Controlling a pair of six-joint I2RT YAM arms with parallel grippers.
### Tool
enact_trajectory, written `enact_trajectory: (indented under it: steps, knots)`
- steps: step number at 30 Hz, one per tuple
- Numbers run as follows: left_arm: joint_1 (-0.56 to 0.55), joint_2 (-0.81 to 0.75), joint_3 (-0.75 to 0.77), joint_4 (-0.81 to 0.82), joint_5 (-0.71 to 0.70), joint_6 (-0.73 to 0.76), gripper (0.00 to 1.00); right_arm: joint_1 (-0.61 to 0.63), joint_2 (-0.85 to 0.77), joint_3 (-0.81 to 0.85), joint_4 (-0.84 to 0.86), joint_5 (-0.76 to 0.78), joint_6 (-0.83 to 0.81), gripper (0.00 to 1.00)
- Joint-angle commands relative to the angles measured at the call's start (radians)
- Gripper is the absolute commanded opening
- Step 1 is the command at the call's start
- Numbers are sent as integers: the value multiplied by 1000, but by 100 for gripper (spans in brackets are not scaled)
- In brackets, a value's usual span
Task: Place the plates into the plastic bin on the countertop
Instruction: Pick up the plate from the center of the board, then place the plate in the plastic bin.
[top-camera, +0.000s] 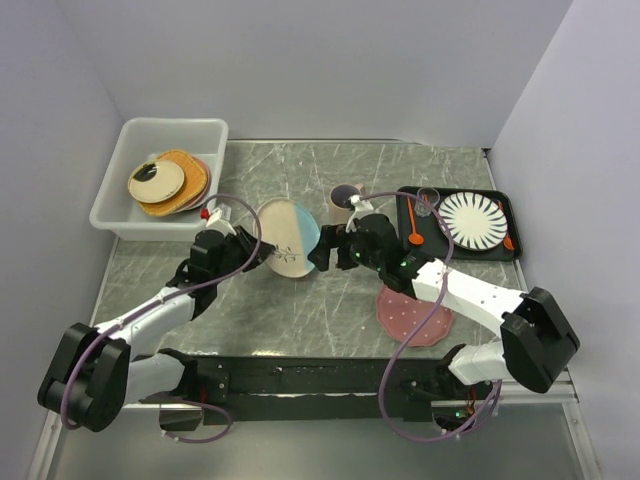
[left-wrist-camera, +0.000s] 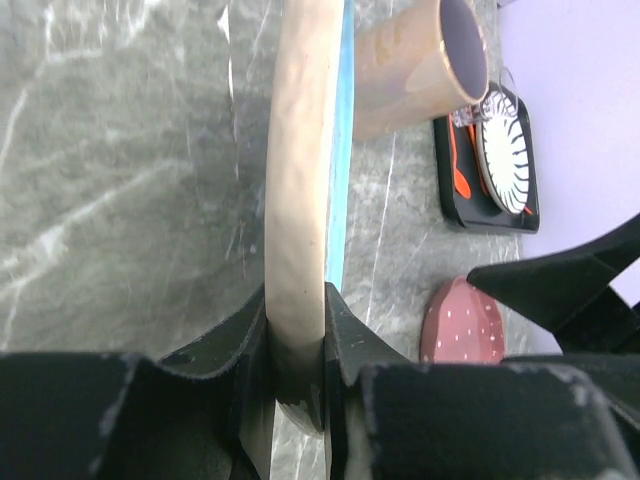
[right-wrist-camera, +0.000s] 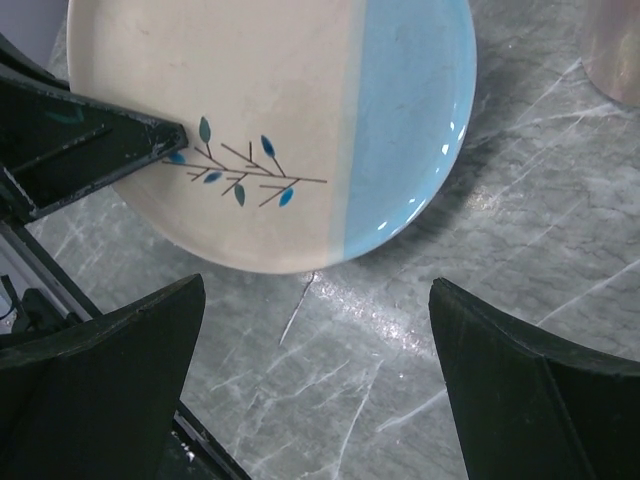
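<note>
Now: left gripper (top-camera: 250, 240) clenched on the near-left rim of the cream-blue plate (top-camera: 288, 238), mid-bench, between the two arms. Left wrist view shows the rim edge-on, pinched between both fingers (left-wrist-camera: 345, 335). The plate's face is cream with a twig motif of small blue leaves, and a light-blue band on the side toward the right arm. The blue edge throws a shadow on the bench (top-camera: 300, 310). Plate looks tilted; cannot tell whether any part rests on the slab.

Right gripper (top-camera: 325, 250) released, jaws spread wide, grasping nothing. It sits just beside the blue edge, not touching.

Bin (top-camera: 175, 124) at the far-left corner of the bench, well apart from the held plate. Inside is a stack (top-camera: 168, 182) of plates, slightly fanned. A cream one with a dark patch lies on top and an orange-brown one under it. More lie below, count unclear.

Pink plate (top-camera: 412, 315), dotted, flat on the bench at near right, partly hidden under the right forearm.

Mug (top-camera: 345, 197) upright just behind the right gripper, dark inside. Tray (top-camera: 405, 240) at far right carries the striped plate (top-camera: 473, 220), orange spoons and a small clear glass.
</note>
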Motion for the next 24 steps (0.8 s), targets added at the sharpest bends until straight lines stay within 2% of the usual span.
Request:
enact_trajectory:
  steps: [1, 11, 24]
  knots:
    - [36, -67, 117, 95, -6, 38, 1, 13, -55, -23, 24, 10, 0, 100]
    - [263, -44, 207, 114, 213, -18, 1, 22, -63, -31, 29, 6, -3, 100]
    - [423, -79, 362, 65, 279, -51, 1, 33, -32, -22, 29, 0, 3, 100]
